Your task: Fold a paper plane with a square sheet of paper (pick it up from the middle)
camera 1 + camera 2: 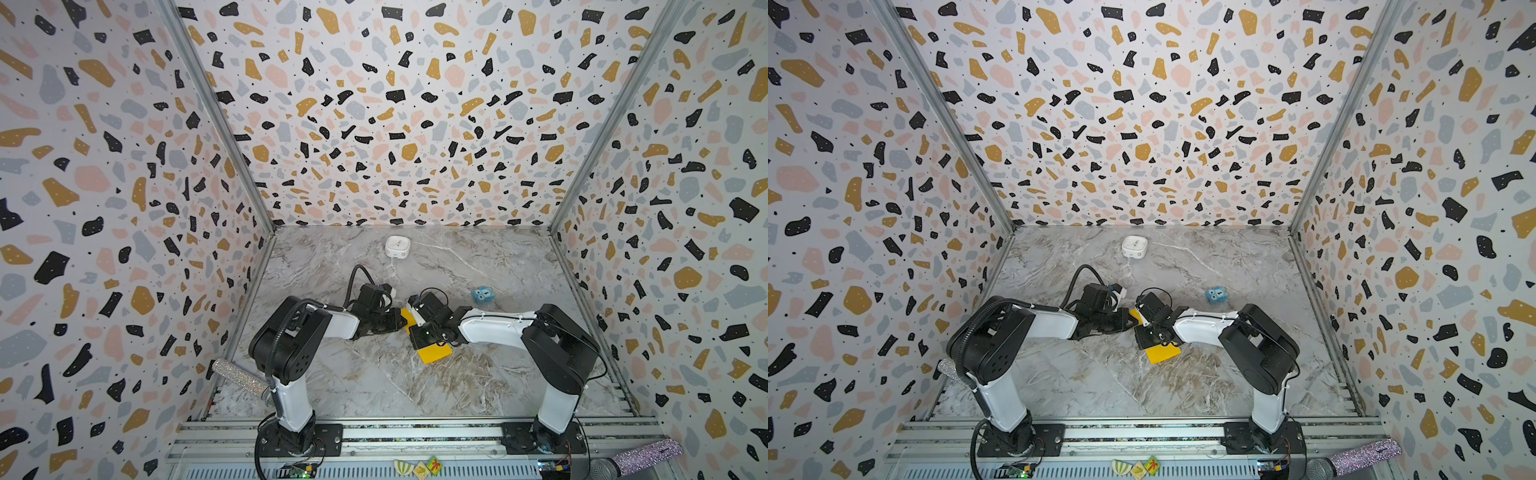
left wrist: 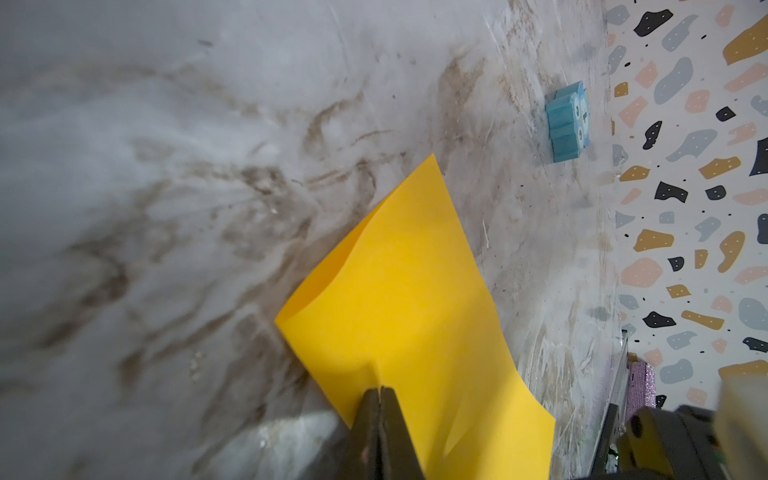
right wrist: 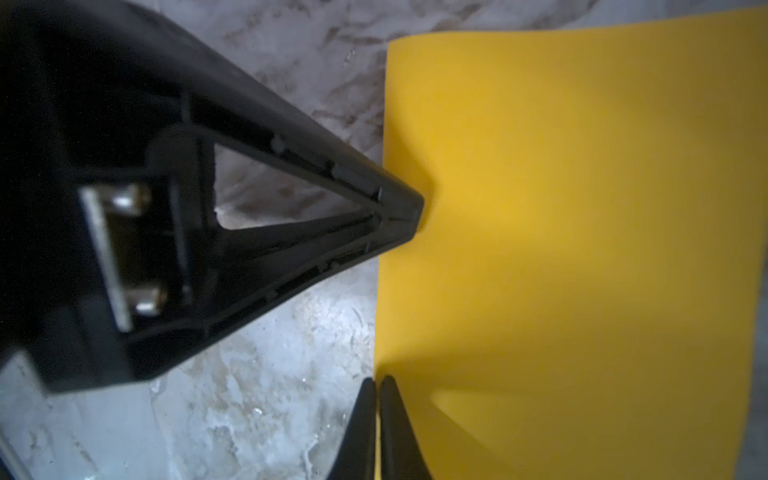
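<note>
One white box (image 1: 397,247) stands behind the paper (image 1: 434,353).

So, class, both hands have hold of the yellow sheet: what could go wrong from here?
1. The left hand and right hand are both shut on one edge of the yellow sheet, close together; pulling apart might tear it.
2. Each pinches only the very rim, so the sheet could slip free.
3. The sheet is bowed, not flat, so a crease pressed now might run crooked.
</note>
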### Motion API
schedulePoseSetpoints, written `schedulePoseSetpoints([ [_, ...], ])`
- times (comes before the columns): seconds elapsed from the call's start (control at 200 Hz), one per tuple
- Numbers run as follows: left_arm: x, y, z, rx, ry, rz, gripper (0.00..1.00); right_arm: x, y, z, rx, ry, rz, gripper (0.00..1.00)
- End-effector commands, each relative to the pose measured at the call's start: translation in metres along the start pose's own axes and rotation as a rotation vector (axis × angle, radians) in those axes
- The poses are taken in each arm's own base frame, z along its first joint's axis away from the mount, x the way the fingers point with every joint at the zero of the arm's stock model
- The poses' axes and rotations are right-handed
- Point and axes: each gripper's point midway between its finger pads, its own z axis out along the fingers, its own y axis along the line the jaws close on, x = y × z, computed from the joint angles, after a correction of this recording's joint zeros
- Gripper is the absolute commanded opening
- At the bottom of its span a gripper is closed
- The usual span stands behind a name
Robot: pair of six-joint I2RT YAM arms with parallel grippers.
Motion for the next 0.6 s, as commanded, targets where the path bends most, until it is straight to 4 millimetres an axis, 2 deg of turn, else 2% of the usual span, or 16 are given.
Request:
schedulePoseSetpoints([
  [0.0,0.007,0.015,0.003,-0.063,0.015,-0.010,0.06,0.010,-0.006,0.001,0.047,0.044,-0.017,0.09],
  [0.2,0.009,0.019,0.003,-0.072,0.016,-0.017,0.05,0.023,-0.006,0.000,0.058,0.077,-0.047,0.09],
  [0.591,0.012,0.023,0.002,-0.083,0.018,-0.025,0.05,0.068,-0.009,-0.010,0.032,0.185,-0.046,0.09],
])
